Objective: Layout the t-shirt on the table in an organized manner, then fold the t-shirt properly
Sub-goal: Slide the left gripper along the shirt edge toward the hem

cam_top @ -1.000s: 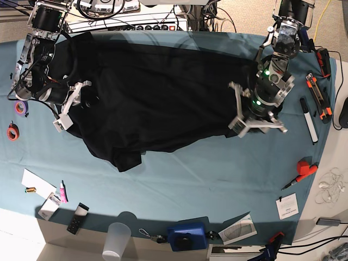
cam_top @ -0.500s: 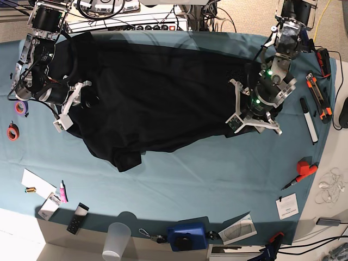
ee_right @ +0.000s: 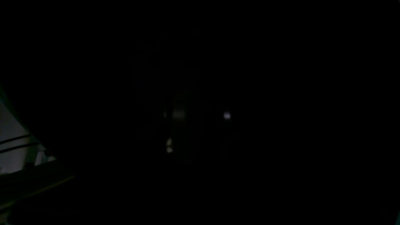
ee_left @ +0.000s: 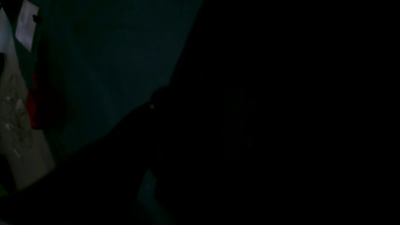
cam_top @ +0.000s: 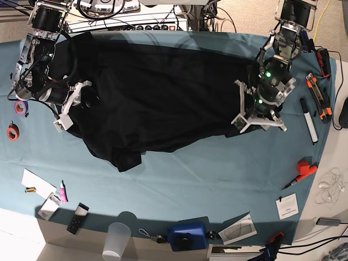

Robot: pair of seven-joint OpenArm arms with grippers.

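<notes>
The black t-shirt [cam_top: 152, 92] lies spread and rumpled across the far half of the teal bench [cam_top: 179, 179], one corner sagging toward the near side. The left gripper [cam_top: 255, 120] hangs at the shirt's edge nearest the orange cutter [cam_top: 315, 92], its white fingers apart. The right gripper [cam_top: 68, 109] sits at the shirt's opposite end, by the tape rolls [cam_top: 16, 119]; whether it pinches cloth I cannot tell.

Clear plastic cup [cam_top: 116, 240] at the near edge, blue box [cam_top: 187, 236] beside it, purple tape roll [cam_top: 20, 107], orange tape roll [cam_top: 12, 131], white marker [cam_top: 309, 120]
</notes>
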